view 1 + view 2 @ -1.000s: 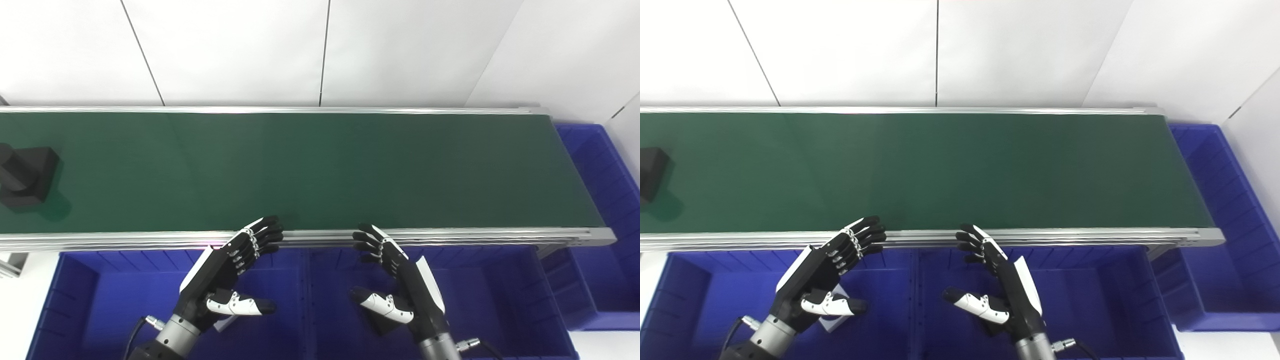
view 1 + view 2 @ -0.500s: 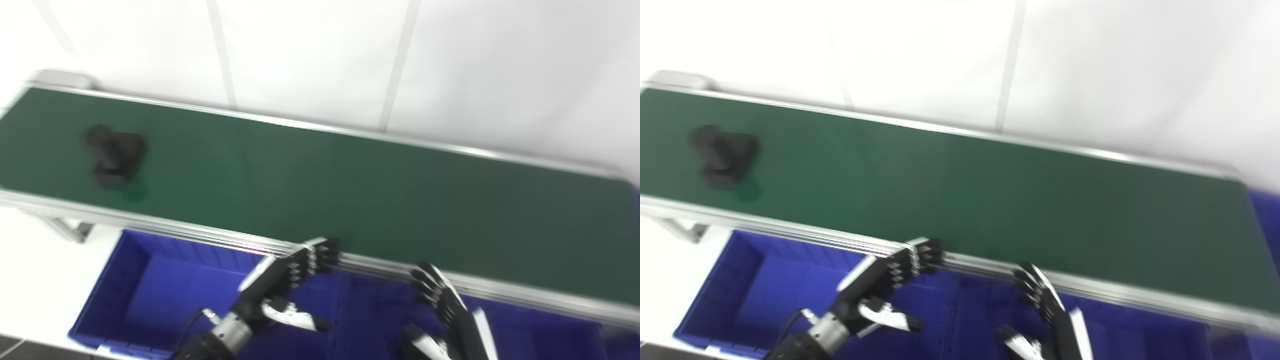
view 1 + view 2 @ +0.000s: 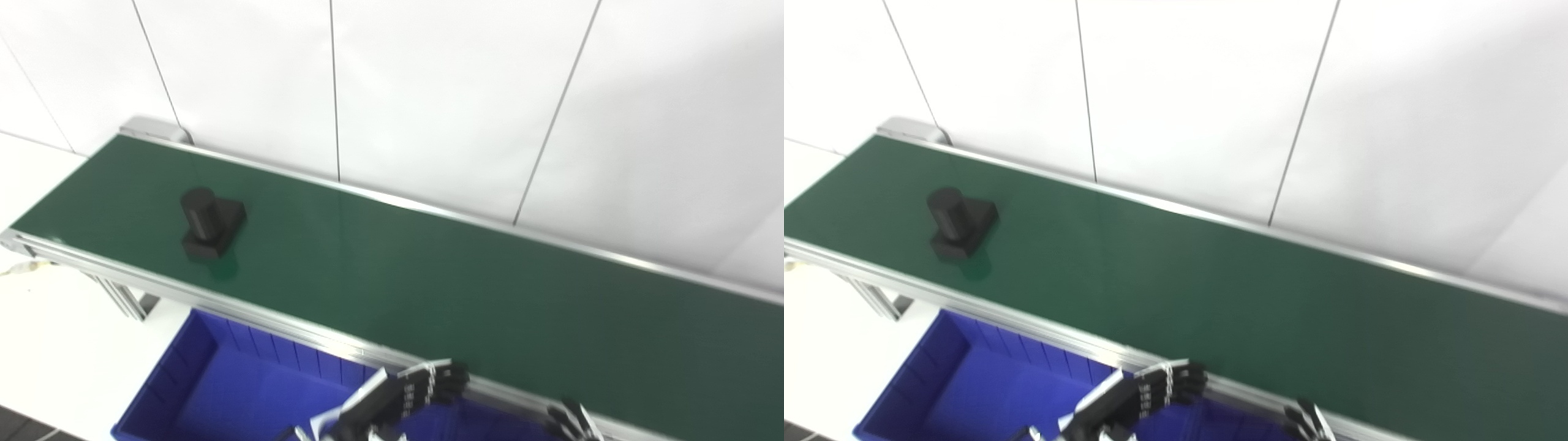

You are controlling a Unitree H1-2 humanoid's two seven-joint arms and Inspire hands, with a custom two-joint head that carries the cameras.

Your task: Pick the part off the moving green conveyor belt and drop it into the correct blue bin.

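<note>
So there's a long dark green conveyor belt (image 3: 429, 288) with silver aluminium side rails running diagonally across the scene, from the far left corner down toward the near right, with a white panelled wall (image 3: 429, 92) right behind it. The part, a black plastic block with a stubby upright cylinder on top (image 3: 210, 223), sits on the belt way over at the left end, roughly midway between the two rails and casting a small shadow on its near side. It's well apart from both hands, nothing touching it. Below the near rail on the left there's a deep blue plastic bin with ribbed walls (image 3: 184, 373), and the belt's metal leg (image 3: 125, 300) stands just to the left of it on the white floor. The left hand (image 3: 401, 398), black with a white back, pokes in from the bottom edge with its fingers loosely curved and lying right up against the near rail; it's holding nothing and looks open and relaxed. The right hand (image 3: 572, 422) is barely in frame, just a few dark fingertips peeking up at the bottom edge beside the near rail, so whether it's spread or curled can't really be told from this.
</note>
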